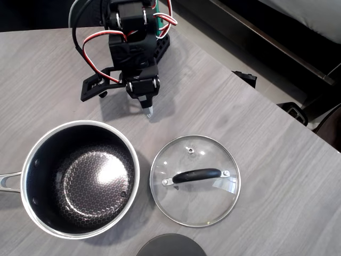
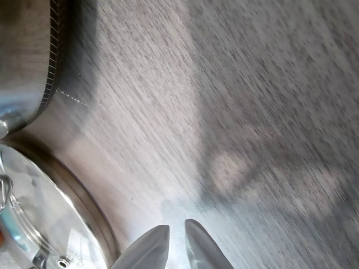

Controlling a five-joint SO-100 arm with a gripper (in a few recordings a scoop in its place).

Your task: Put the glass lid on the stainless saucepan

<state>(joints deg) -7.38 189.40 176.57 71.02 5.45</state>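
While I am hovering over bare table, these lines run from the near edge of the overhead view to the far one.

Dark disc (image 1: 170,246): it is poking in at the near edge, opaque grey; I am leaving it alone.

Stainless saucepan (image 1: 80,178): it is sitting near-left in the overhead view, open, showing its dark honeycomb inside, with its long handle (image 1: 8,180) running off the left edge. Steel this thick is looking heavy and stiff, so I am judging it will stay put when something lands on it.

Glass lid (image 1: 195,180): it is lying flat on the table (image 1: 277,160) just right of the pan, close beside it, handle up. Clear glass in a steel rim is looking fairly weighty, rigid, slick and breakable, so I am counting on a slow lowering, not a drop.

Where to take hold: the black arched handle (image 1: 196,175) is standing clear of the glass on two metal brackets, running left to right. I am judging its middle the best place, with one finger on each long side; the rim and dome are offering me nothing but slippery edges.

My gripper (image 1: 149,110): it is pointing down at the table, farther back than both pan and lid and touching neither. In the wrist view my fingertips (image 2: 150,245) are standing narrow, a slim gap between them, holding nothing, with the lid's rim (image 2: 84,207) curving past at lower left.
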